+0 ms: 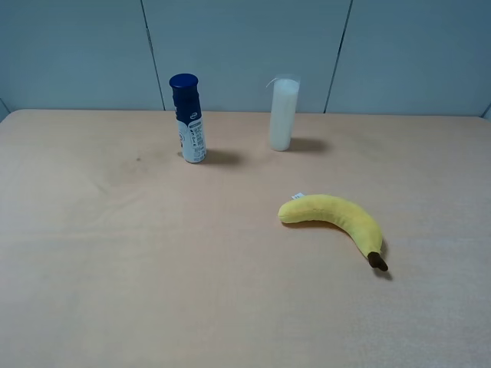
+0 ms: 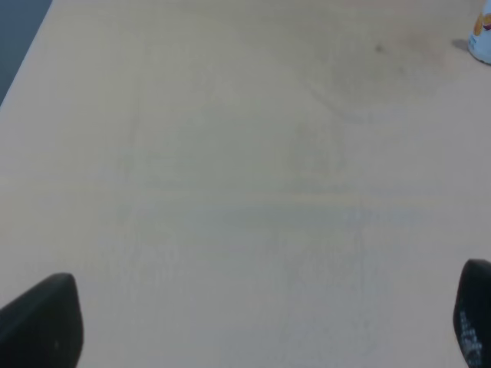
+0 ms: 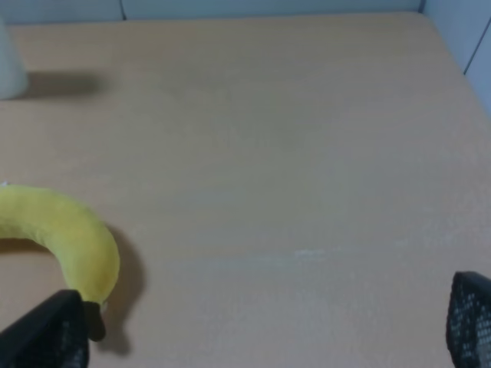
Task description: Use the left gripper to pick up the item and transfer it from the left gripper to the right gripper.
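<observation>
The yellow plush banana (image 1: 337,217) lies flat on the table right of centre, its dark brown stem tip toward the front right and its small white tag at the far left end. It also shows in the right wrist view (image 3: 65,234), next to one fingertip. No arm shows in the exterior high view. My left gripper (image 2: 261,326) is open over bare table, its two black fingertips (image 2: 42,322) wide apart with nothing between them. My right gripper (image 3: 261,330) is open too, its fingertips (image 3: 46,337) wide apart, high above the table.
A blue-capped bottle (image 1: 188,119) stands at the back left of centre; its base shows in the left wrist view (image 2: 482,38). A white cylinder (image 1: 282,113) stands at the back centre and shows in the right wrist view (image 3: 11,65). The tan table (image 1: 153,268) ends at a grey wall.
</observation>
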